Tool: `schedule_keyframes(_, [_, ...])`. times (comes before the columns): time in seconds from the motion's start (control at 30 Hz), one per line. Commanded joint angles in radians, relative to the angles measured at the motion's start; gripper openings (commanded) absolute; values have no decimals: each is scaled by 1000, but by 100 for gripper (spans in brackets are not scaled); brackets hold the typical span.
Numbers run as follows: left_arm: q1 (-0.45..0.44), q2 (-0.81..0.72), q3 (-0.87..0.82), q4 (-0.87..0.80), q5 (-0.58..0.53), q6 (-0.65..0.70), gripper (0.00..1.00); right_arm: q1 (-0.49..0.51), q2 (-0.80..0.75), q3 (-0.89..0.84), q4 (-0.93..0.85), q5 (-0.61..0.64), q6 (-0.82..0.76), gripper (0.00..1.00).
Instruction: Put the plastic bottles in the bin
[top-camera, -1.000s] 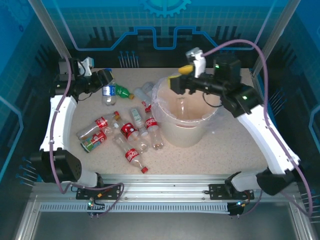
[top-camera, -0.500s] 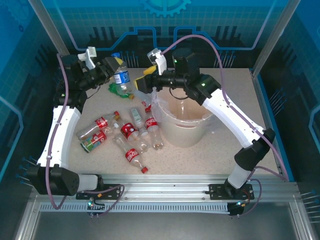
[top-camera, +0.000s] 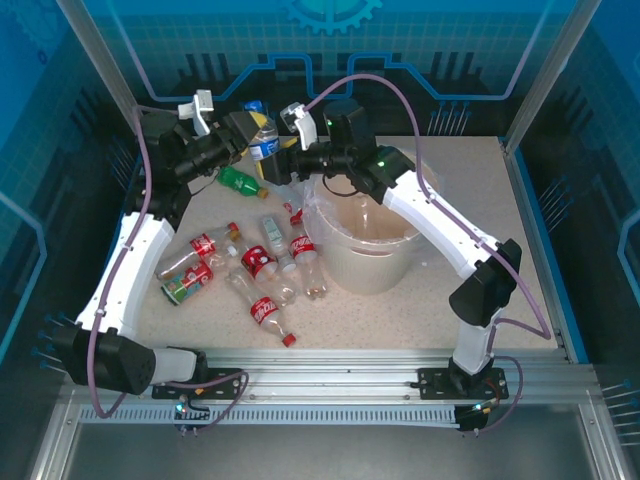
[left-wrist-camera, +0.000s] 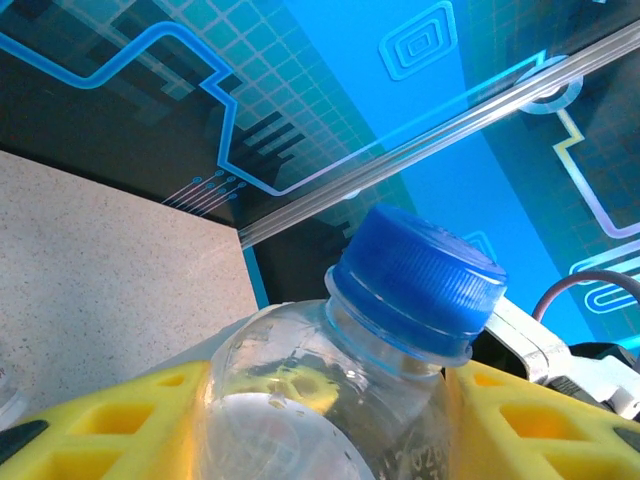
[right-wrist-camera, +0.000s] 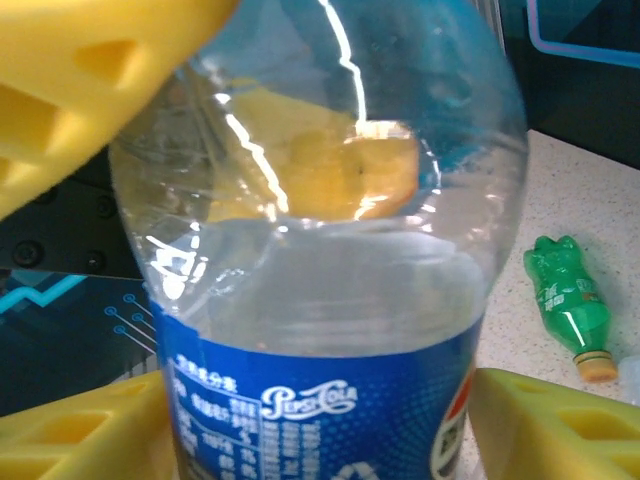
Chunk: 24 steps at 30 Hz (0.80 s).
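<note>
Mid-air handover of Pepsi bottle above far edge of bench, just left of bin.
Compared with a second ago: has bottle up off the far-left bench corner in left gripper, jaws part-closed and clamped on its shoulder below the blue cap. Has right gripper swung away from over the bin to bracket the label, one finger on each side; cannot tell whether squeezing yet. Likely passes the bottle to the arm nearer the bin. Leaves green bottle and red-labelled bottles lying left of bin.
</note>
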<state>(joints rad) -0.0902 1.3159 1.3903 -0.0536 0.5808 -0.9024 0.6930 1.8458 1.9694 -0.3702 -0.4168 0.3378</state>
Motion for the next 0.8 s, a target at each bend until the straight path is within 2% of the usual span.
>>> schedule_keyframes(0.0, [-8,3,-6,51,12,-22,48,-4,0,29,48,-16,17,67])
schedule_keyframes(0.1, [-8,3,-4,48,13,-19,49,-9,-8,18,58,-18,17,62])
schedule_keyframes(0.2, [-8,2,1,30,14,-6,55,-13,-11,16,67,-27,21,57])
schedule_keyframes(0.33, [0,-11,2,29,17,26,76,-21,-17,32,73,-30,20,57])
schedule_keyframes(0.43, [44,-29,-30,101,46,-23,94,-28,-33,50,64,-29,12,57])
schedule_keyframes(0.47, [63,-38,-42,122,55,-41,97,-31,-40,53,63,-28,10,57])
schedule_keyframes(0.6, [153,-78,-78,82,46,-43,99,-53,-88,54,36,-12,-3,56])
schedule_keyframes(0.77, [202,-56,-89,-123,-46,94,99,-100,-170,49,-102,21,-48,56])
